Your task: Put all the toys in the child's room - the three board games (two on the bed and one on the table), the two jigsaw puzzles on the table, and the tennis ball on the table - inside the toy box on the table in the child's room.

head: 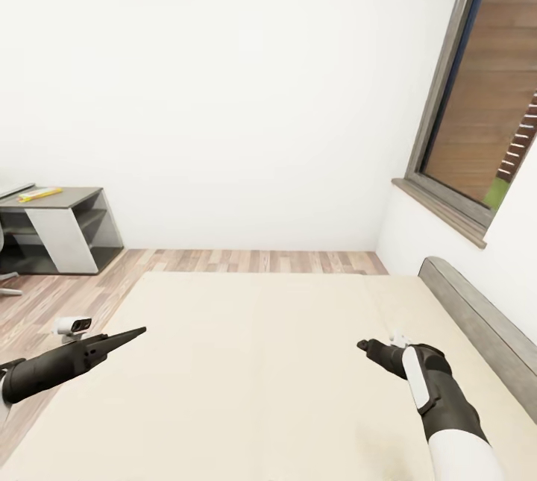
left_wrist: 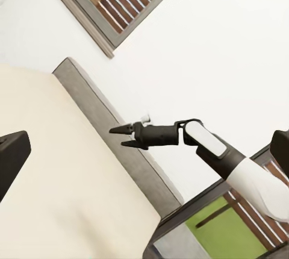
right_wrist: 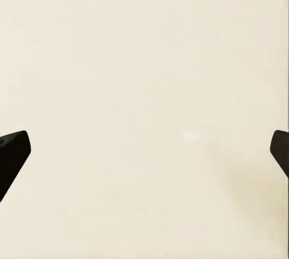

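Observation:
The bed [head: 261, 362] has a plain beige mattress below me and a grey headboard [head: 477, 324] along its right side. Over its left part hangs my left gripper [head: 138, 332], seen side-on; its fingertips [left_wrist: 12, 156] stand wide apart with nothing between them. My right gripper [head: 363, 347] [left_wrist: 122, 137] hovers over the right part, open and empty, its fingertips [right_wrist: 12, 153] spread above bare mattress. At far left the table's dark grey lower wing [head: 71, 199] carries a thin yellow flat thing [head: 41, 194], perhaps a jigsaw puzzle. The board games, tennis ball and toy box are out of view.
A wooden floor [head: 246, 261] runs between the bed's far end and the white wall. A grey-framed window [head: 477, 108] with a sill is set in the right wall, above the headboard. Part of a chair base [head: 7, 283] stands at the left edge.

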`<state>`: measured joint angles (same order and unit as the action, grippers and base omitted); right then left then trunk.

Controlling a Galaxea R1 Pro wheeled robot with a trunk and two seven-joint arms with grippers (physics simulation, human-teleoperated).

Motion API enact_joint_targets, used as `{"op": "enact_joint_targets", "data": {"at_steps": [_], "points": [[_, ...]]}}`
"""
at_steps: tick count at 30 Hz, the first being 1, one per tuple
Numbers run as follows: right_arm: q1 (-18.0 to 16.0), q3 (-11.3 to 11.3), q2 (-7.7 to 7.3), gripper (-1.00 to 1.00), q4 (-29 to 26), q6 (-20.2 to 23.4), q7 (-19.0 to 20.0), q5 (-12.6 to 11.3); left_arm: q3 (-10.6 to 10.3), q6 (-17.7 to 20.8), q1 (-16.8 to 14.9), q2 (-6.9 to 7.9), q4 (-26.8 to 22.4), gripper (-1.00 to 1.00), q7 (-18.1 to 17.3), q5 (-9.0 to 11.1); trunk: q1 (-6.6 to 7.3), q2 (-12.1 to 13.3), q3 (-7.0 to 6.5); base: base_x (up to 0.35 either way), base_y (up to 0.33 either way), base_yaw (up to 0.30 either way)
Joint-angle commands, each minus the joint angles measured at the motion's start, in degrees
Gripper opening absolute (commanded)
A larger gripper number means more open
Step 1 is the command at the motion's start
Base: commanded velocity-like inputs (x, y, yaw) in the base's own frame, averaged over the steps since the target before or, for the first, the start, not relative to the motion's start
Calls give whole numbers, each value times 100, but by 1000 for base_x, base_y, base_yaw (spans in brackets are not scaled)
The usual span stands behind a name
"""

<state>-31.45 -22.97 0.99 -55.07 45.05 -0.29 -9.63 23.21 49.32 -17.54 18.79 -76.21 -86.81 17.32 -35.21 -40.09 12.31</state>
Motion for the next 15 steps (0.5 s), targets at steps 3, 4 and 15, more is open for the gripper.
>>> {"op": "enact_joint_targets", "data": {"at_steps": [3, 4, 15], "points": [[-7, -17, 11, 100, -6, 28, -4, 30, 0, 61, -4, 2, 0, 100, -24, 0, -1, -8, 19, 0, 0, 0], [-8, -16, 16, 100, -7, 29, -1, 43, 0, 61, -4, 2, 1, 100, -26, 0, -1, -8, 20, 0, 0, 0], [-4, -15, 24, 100, -9, 30, -6, 66, 1, 61, -4, 2, 1, 100, -29, -1, -1, -8, 24, 0, 0, 0]]}}
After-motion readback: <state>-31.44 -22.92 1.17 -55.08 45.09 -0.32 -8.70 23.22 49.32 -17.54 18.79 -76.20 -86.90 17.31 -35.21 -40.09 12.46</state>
